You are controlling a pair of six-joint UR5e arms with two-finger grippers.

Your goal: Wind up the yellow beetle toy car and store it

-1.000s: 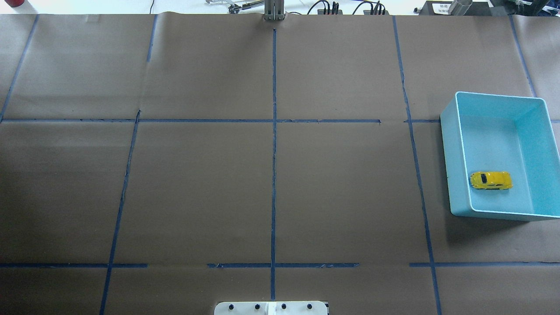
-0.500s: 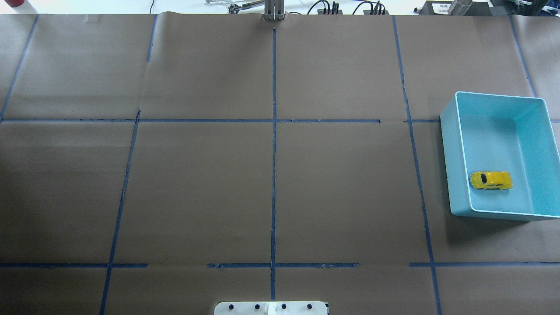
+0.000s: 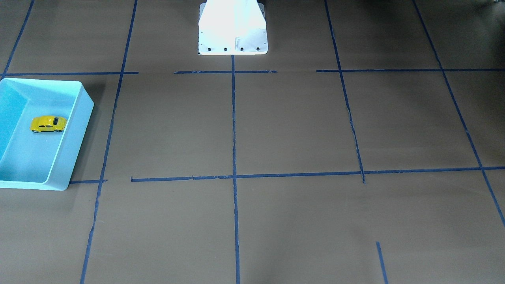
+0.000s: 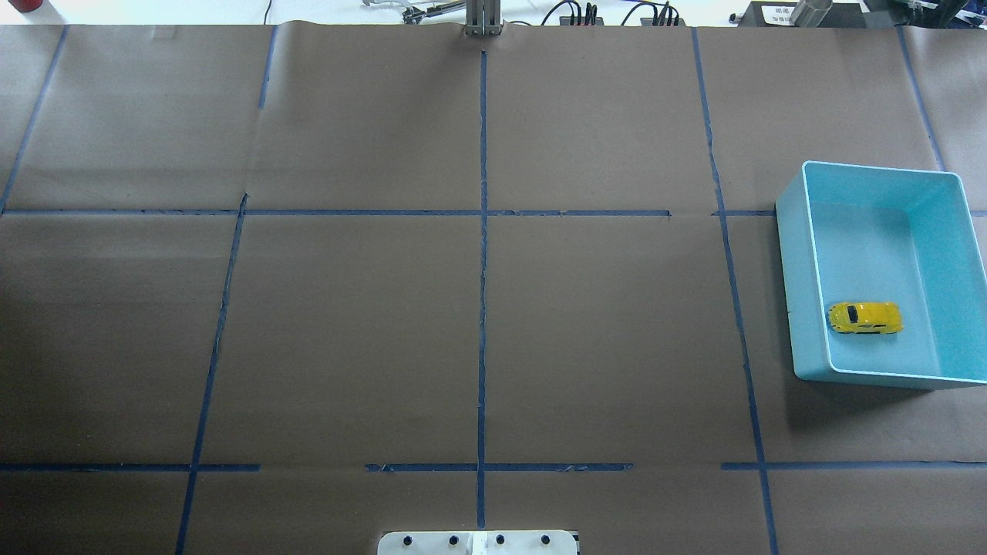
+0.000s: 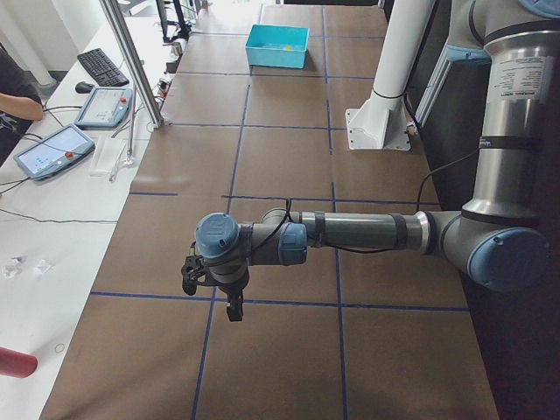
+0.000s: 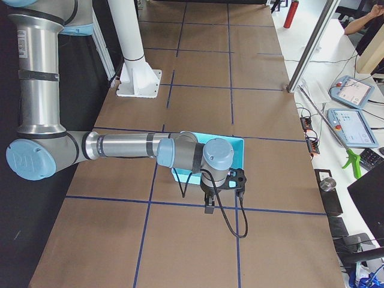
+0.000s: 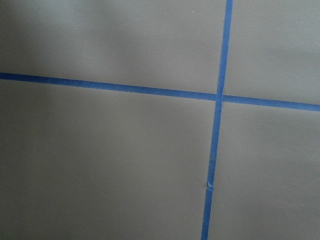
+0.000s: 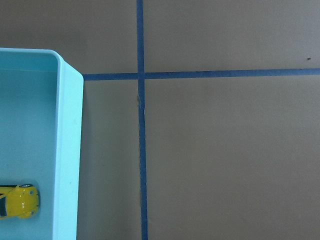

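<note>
Seeing the yellow beetle toy car (image 4: 865, 317) on its wheels inside the turquoise bin (image 4: 794, 293), just beside the bin wall that faces tabletop (image 4: 347, 324) centre, nearer the robot-side corner. Bin sits at the tabletop's right edge. My right gripper (image 6: 209, 207) hangs over the tabletop near the bin; left gripper (image 5: 234, 308) hangs toward the left edge. Fingers on both: I can't tell whether they're parted or closed.

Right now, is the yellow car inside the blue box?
Inside: the yellow car sits on the floor of the blue box, walls around.
</note>
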